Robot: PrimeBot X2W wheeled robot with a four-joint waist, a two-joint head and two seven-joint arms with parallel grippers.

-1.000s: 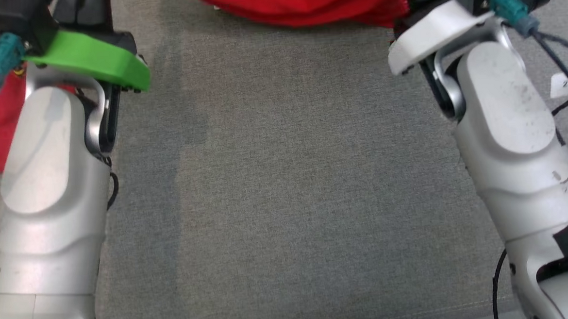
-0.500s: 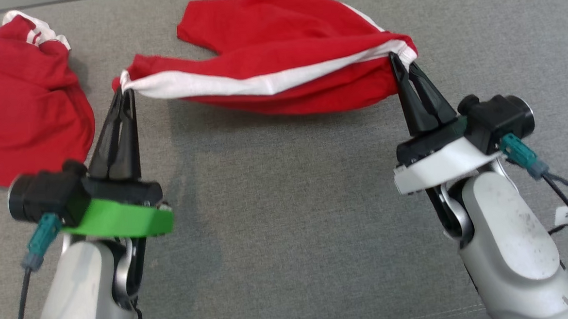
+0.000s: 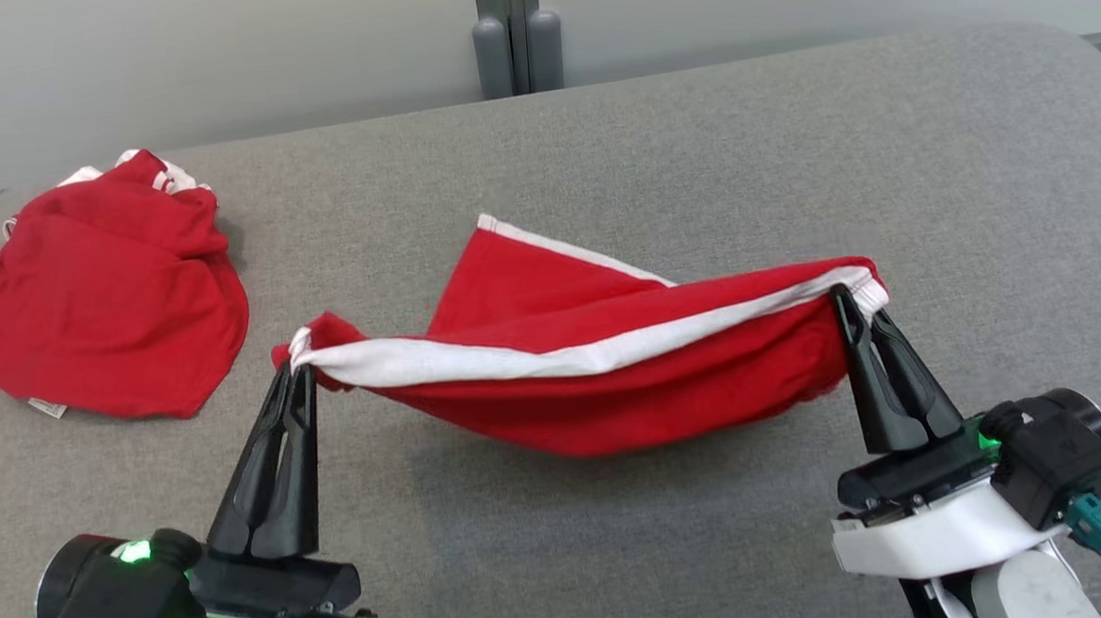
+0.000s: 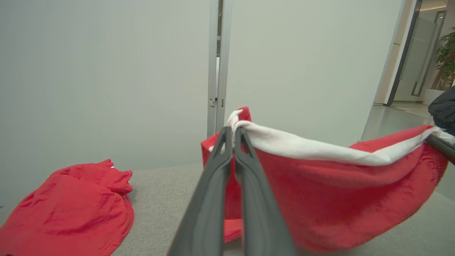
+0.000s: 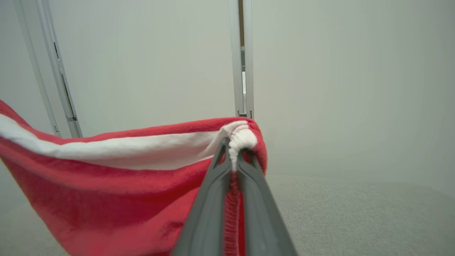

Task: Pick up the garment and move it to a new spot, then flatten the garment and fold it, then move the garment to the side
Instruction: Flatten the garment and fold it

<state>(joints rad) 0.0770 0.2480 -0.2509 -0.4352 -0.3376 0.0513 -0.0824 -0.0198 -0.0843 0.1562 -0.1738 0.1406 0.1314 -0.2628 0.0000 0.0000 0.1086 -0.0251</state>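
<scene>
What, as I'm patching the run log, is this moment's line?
left pincer: shut on garment | right pincer: shut on garment | garment: slung between, sagging | second red cloth: lying on cushion, left

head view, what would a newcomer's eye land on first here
The red garment with its white band, strung in a sagging arc between the left gripper and the right gripper, both shut on its ends at mid-frame. Next, a second red garment crumpled at the far left of the grey padded surface.

Bare grey cushion (image 3: 620, 550) spreads under the stretched garment (image 3: 611, 391); a crumpled red heap (image 3: 108, 313) occupies the far left.
</scene>
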